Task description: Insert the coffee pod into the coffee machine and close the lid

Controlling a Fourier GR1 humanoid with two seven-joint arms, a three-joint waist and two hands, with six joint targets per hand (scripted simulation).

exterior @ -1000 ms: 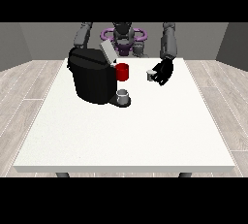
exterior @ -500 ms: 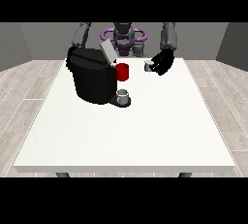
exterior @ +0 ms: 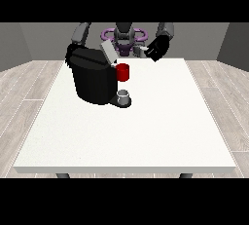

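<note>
Hand at the view's right (exterior: 158, 49) curled around a small grey coffee pod (exterior: 143, 50), to the right of the unlabelled black coffee machine (exterior: 93, 79).

Black coffee machine (exterior: 92, 80) on white worktop (exterior: 131, 131), lid (exterior: 108, 52) up, robot hand (exterior: 158, 49) at view's right of it raised, holding grey pod (exterior: 142, 51).

Your hand at view's right (exterior: 158, 49) raised, arm bent at elbow, fingers curled round small grey object. Other hand hidden.
</note>
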